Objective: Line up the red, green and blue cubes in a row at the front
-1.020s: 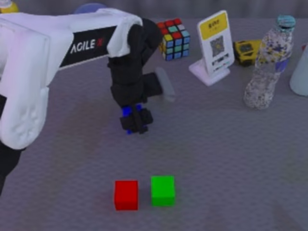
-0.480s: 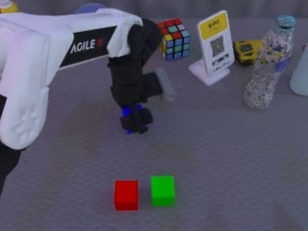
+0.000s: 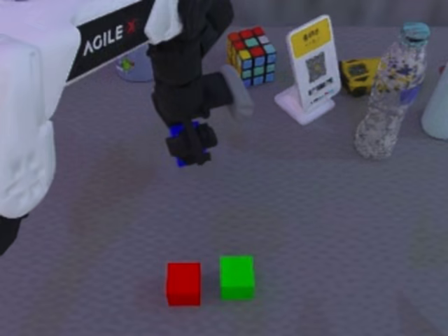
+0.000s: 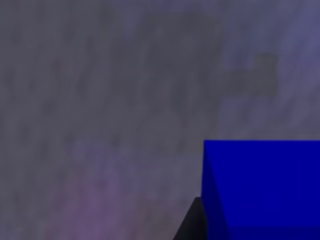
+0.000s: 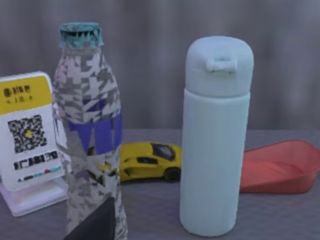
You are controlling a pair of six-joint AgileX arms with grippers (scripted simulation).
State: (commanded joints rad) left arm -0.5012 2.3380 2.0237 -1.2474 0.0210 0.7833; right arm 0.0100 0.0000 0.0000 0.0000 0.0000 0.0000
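The red cube (image 3: 183,283) and the green cube (image 3: 237,277) sit side by side near the table's front edge, red on the left. Well behind them and above the table, my left gripper (image 3: 189,144) is shut on the blue cube (image 3: 182,130), of which only slivers show between the black fingers in the top view. The left wrist view is filled at one corner by the blue cube (image 4: 265,190), with a dark fingertip (image 4: 192,222) against its side. My right arm is outside the top view; its wrist view shows one dark fingertip (image 5: 95,222).
Along the back stand a multicoloured puzzle cube (image 3: 252,56), a QR sign (image 3: 311,66), a yellow toy car (image 3: 358,74), a patterned bottle (image 3: 388,91) and a pale flask (image 3: 437,105). A red scoop (image 5: 280,172) lies behind the flask. A bluish mug (image 3: 131,67) is under the left arm.
My left arm has risen and drawn toward the back of the table, carrying the blue cube with it. The red and green cubes have not moved.
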